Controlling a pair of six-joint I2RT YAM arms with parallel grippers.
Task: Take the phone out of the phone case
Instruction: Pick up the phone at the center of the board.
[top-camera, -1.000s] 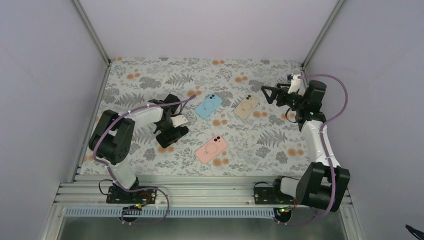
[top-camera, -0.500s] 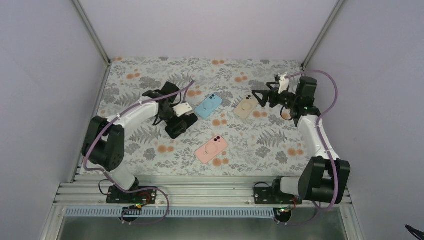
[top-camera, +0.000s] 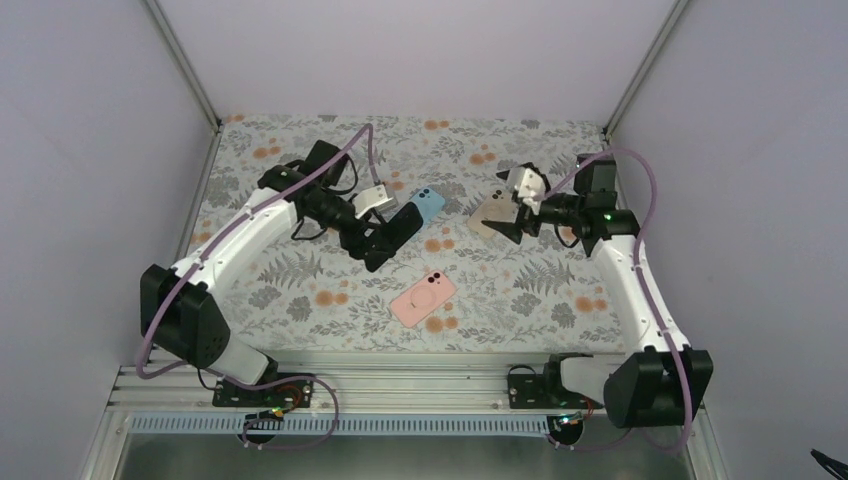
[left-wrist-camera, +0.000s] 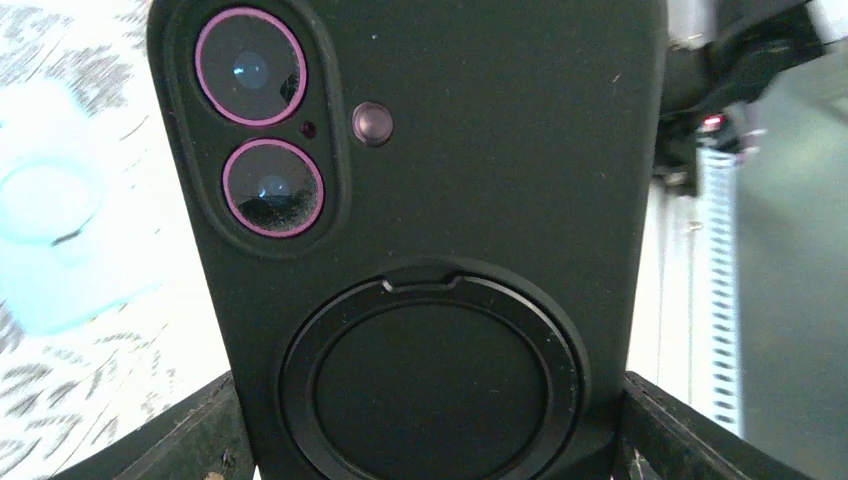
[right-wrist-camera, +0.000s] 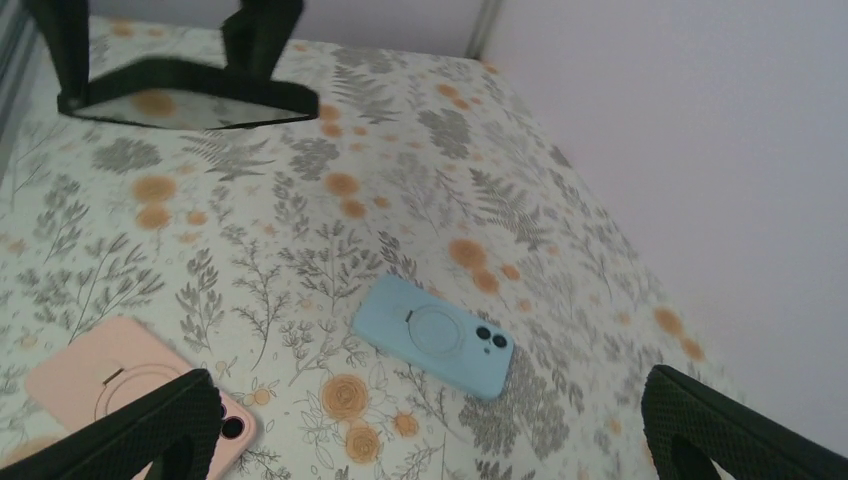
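Observation:
A black phone case (left-wrist-camera: 440, 230) with the phone inside fills the left wrist view, back side up, showing two pink-rimmed lenses and a round ring. My left gripper (left-wrist-camera: 430, 440) is shut on its lower end, one finger (left-wrist-camera: 200, 430) against each long edge. In the top view this black phone (top-camera: 398, 230) hangs tilted above the mat, held by the left gripper (top-camera: 375, 240). My right gripper (top-camera: 503, 208) is open and empty, pointing left toward the black phone. In the right wrist view the black phone (right-wrist-camera: 190, 95) shows edge-on at the top.
Three other cased phones lie on the floral mat: a blue one (top-camera: 425, 205) (right-wrist-camera: 432, 335) just behind the held phone, a beige one (top-camera: 483, 218) partly under the right gripper, and a pink one (top-camera: 423, 298) (right-wrist-camera: 130, 385) nearer the front. Walls enclose the mat's sides.
The left arm has lifted the black phone off the mat and carried it right toward the middle. The right arm has swung left and now sits over the beige phone.

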